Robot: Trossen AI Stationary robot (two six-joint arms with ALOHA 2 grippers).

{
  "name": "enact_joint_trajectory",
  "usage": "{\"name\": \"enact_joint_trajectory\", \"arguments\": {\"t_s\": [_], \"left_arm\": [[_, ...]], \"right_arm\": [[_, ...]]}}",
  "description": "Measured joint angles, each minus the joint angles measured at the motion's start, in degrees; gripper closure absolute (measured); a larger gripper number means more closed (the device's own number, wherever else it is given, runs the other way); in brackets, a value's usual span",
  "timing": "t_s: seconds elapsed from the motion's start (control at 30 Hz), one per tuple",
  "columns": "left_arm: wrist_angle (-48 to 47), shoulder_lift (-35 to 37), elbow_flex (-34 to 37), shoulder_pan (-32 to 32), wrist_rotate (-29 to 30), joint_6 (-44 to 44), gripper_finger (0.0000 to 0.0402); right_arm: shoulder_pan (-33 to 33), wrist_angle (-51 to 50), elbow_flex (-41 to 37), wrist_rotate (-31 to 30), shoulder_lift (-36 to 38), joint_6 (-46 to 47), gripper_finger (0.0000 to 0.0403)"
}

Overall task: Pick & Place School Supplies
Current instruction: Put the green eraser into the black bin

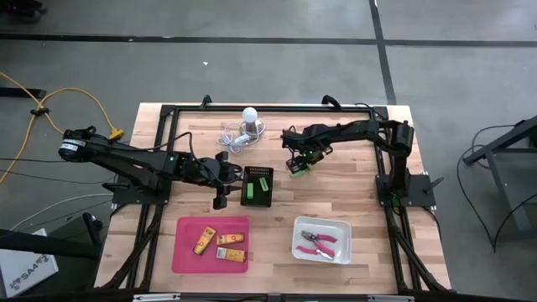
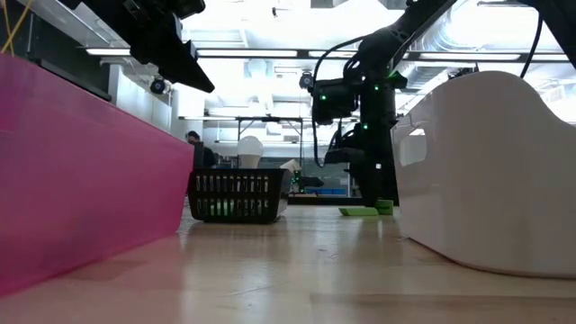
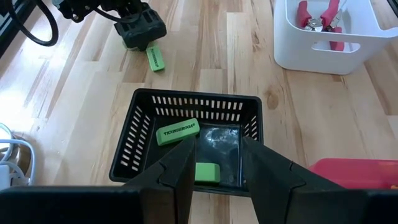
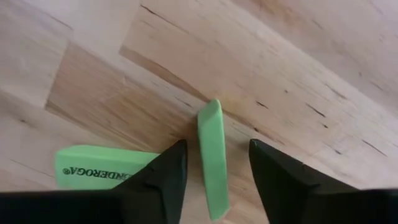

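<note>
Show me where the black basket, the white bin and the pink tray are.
black basket (image 3: pixel 127 144), left wrist view, its slotted side wall.
white bin (image 1: pixel 341 227), high view, its rim.
pink tray (image 1: pixel 186 252), high view, bare floor.

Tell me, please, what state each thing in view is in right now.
Right claw: open, straddling the edge-standing green eraser.
Edge-standing green eraser: on the table, not lifted.
Flat green eraser: lying on the table beside it.
Left claw: open, empty, above the black basket.
Black basket: holds two green erasers.
Pink-handled pliers: lying in the white bin.
Yellow-orange pieces: three, lying in the pink tray.
</note>
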State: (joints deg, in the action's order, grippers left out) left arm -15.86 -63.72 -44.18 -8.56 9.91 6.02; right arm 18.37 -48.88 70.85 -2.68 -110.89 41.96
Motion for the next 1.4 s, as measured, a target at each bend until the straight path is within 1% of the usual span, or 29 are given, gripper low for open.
{"name": "enact_joint_trajectory", "arguments": {"t_s": [0.33, 0.57, 0.83, 1.07, 1.23, 1.33, 1.4], "left_arm": [[0.00, 0.00, 0.00, 0.02, 0.00, -0.02, 0.0277], [0.00, 0.00, 0.00, 0.01, -0.01, -0.04, 0.0277], [0.00, 0.00, 0.00, 0.01, 0.00, -0.04, 0.0277], [-0.02, 0.00, 0.02, 0.02, 0.00, -0.04, 0.0277], [0.00, 0.00, 0.02, 0.01, -0.01, -0.04, 0.0277], [0.00, 0.00, 0.04, 0.01, 0.00, -0.03, 0.0277], [-0.01, 0.00, 0.04, 0.02, -0.02, -0.02, 0.0277]], "right_arm": [[0.00, -0.15, 0.00, -0.05, 0.00, -0.22, 0.0326], [0.02, -0.11, 0.00, 0.15, 0.00, -1.50, 0.0365], [0.02, -0.16, 0.00, 0.14, 1.06, -2.81, 0.0367], [-1.19, 1.67, 0.57, 1.82, 6.12, -4.11, 0.0370], [-4.54, 12.18, 1.64, 4.60, 9.28, -5.69, 0.0370], [-6.86, 20.52, 1.97, 7.18, 9.40, -6.51, 0.0370], [-8.15, 24.39, 1.99, 8.80, 9.40, -7.44, 0.0370]]}}
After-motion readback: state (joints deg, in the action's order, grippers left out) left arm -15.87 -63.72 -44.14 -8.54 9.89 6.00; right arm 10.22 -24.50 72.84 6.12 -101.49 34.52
